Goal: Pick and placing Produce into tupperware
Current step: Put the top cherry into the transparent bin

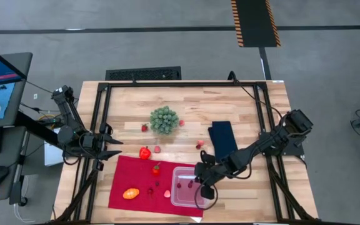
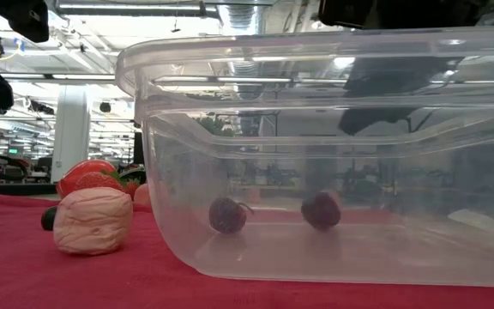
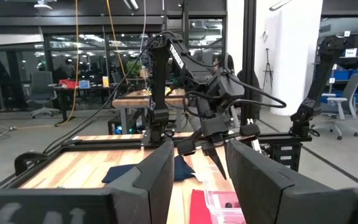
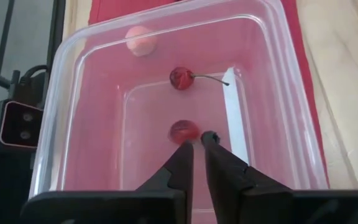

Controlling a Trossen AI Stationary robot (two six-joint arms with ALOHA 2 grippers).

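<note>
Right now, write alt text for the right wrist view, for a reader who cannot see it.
The right gripper points down into a clear plastic tub with its fingers slightly apart, just above a small red fruit on the tub floor. A stemmed cherry lies farther in, and red cloth shows past the rim.

The desk (image 1: 186, 103) is a light wooden butcher-block top edged by a black metal frame. A flat red cloth (image 1: 136, 178) lies spread over its near left part. Directly on the bare wood sit a green bushy ball (image 1: 164, 119) toward the far middle, a small red strawberry (image 1: 144, 127) just left of it, a red pepper (image 1: 144, 152) at the cloth's far edge, a small pink piece (image 1: 157, 149) beside that, and a small red piece (image 1: 199, 145) near a dark blue folded cloth (image 1: 222, 139) right of centre.
</note>
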